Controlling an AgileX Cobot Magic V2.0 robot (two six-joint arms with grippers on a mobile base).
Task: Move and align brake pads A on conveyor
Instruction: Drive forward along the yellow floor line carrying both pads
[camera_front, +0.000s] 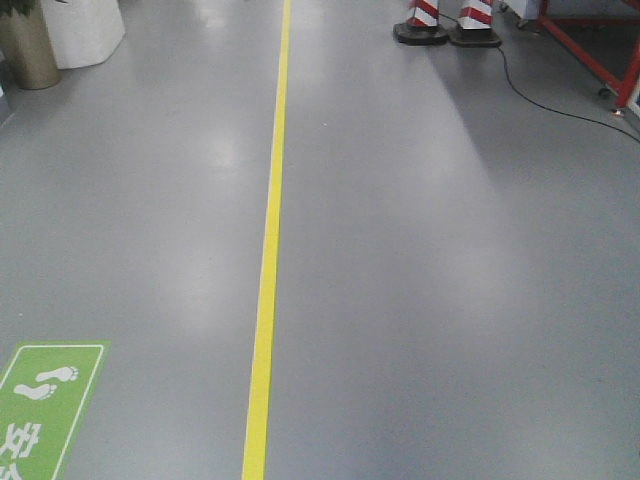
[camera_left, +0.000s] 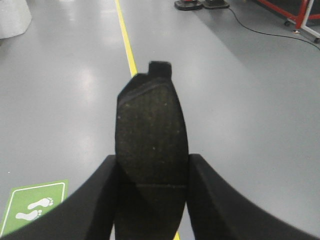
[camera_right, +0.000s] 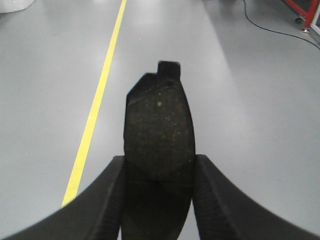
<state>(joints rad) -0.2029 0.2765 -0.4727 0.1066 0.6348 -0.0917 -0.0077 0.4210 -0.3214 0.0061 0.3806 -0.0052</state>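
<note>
Two brake pads A, each carried over the bare workshop floor (camera_front: 430, 280), neither on a surface. The left brake pad (camera_left: 150, 135) sits pinched across its narrow width by the left gripper (camera_left: 152, 167), gritty face up, its thin cross groove just behind the fingertips and a square backing tab (camera_left: 160, 66) at the far end. The right brake pad (camera_right: 159, 130) lies the same way in the right gripper (camera_right: 159, 167), jaws pressed against its two long edges. The conveyor is not in any view, so placing is judged not yet begun. Each pad looks rigid and probably dense for its size. The rough face should resist slipping, but the smooth side edges may not. Most of each pad overhangs forward, so it could pivot downward. A hold nearer mid-length would likely carry it more level. Beyond lie a yellow floor line (camera_front: 268, 250), a green footprint sign (camera_front: 40, 400) and striped post bases (camera_front: 445, 25).
</note>
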